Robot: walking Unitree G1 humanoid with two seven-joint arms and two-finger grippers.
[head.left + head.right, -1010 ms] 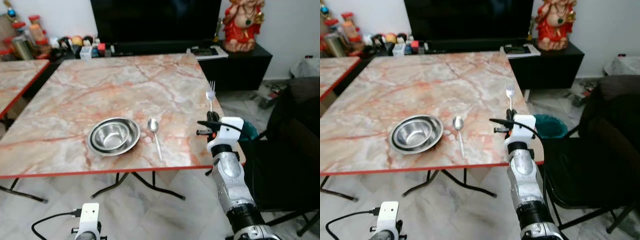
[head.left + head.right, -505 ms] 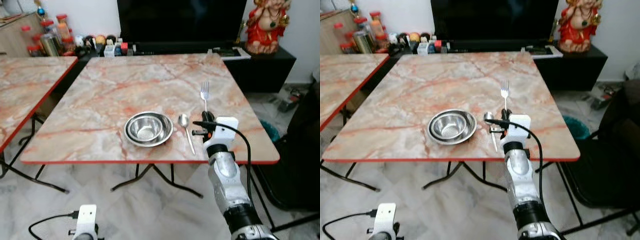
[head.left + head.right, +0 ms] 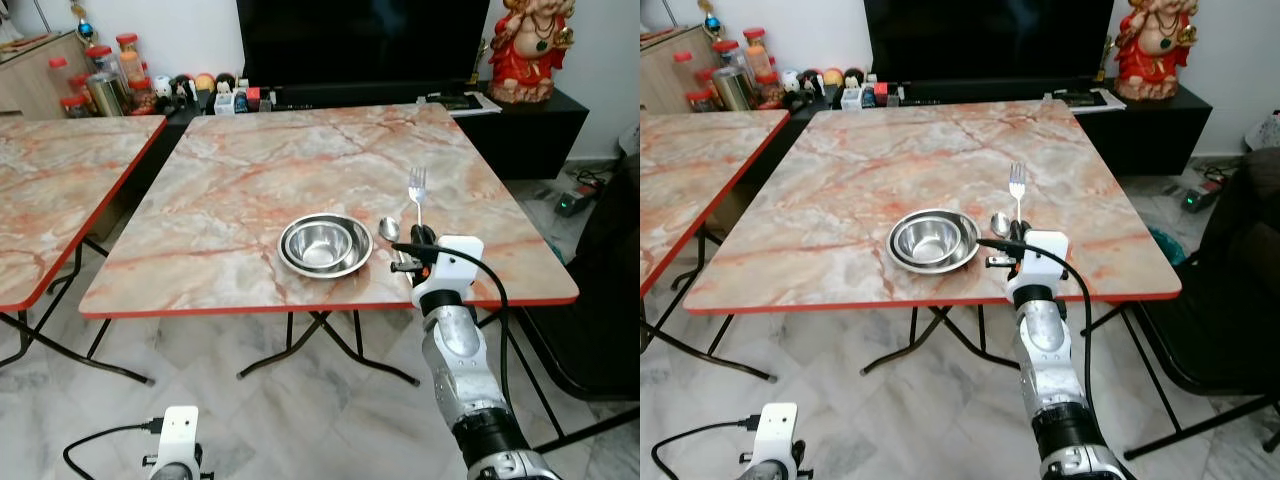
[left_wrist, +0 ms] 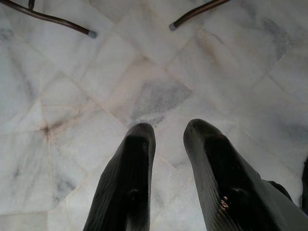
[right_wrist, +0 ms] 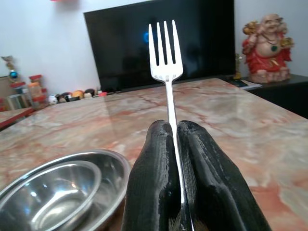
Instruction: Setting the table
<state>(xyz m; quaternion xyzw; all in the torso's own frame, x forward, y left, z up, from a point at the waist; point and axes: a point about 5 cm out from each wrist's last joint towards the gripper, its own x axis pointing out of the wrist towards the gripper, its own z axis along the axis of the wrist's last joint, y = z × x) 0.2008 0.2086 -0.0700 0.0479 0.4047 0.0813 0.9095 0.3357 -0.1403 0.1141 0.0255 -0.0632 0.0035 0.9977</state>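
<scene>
The right gripper (image 5: 175, 144) has its fingers (image 5: 151, 173) pressed tight on the handle of a fork (image 5: 166, 53), held prongs up over the near edge of the surface (image 3: 250, 190), just beside the spoon (image 3: 389, 229) and the nested bowls (image 3: 325, 243). With so thin a grip, the fork could pivot or slip as it is lowered, or knock the spoon. The left gripper (image 4: 168, 139) hangs idle over the floor (image 4: 144, 86), fingers slightly parted and holding nothing.

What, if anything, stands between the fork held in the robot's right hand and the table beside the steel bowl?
The spoon does. It lies just right of the steel bowl, under the right hand that grips the fork. The bare table further right looks free for the fork.
</scene>
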